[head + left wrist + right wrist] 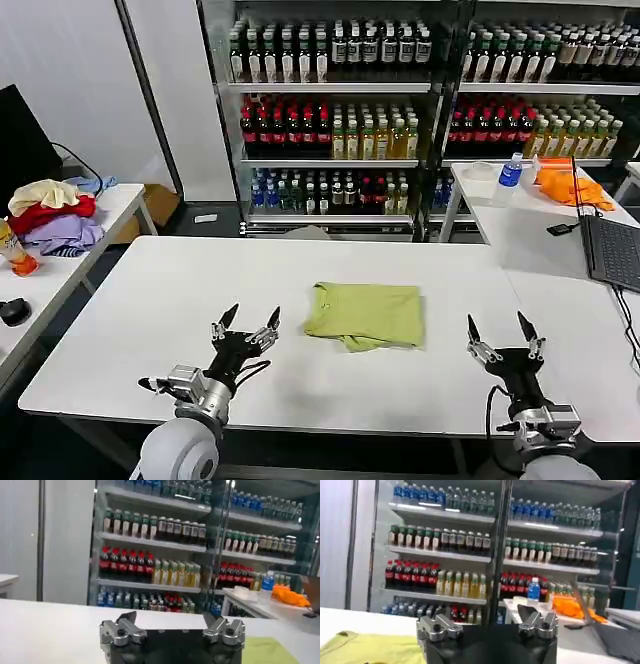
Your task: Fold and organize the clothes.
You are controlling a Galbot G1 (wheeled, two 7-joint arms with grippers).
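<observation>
The lime T-shirt [366, 314] lies folded into a compact rectangle at the middle of the white table [150, 300]. A corner of the T-shirt [267, 651] shows past the left gripper, and part of the T-shirt [370, 649] lies beside the right one. My left gripper [252, 320] hovers open near the front edge, left of the shirt and apart from it. On the shirt's other side my right gripper [500, 327] is open too, with nothing between its fingers.
A side table at the left holds a cream, red and lavender clothes pile [55, 215]. At the right stand a laptop [612, 250], an orange cloth [568, 185] and a water bottle [510, 170]. Drink shelves [330, 110] fill the back.
</observation>
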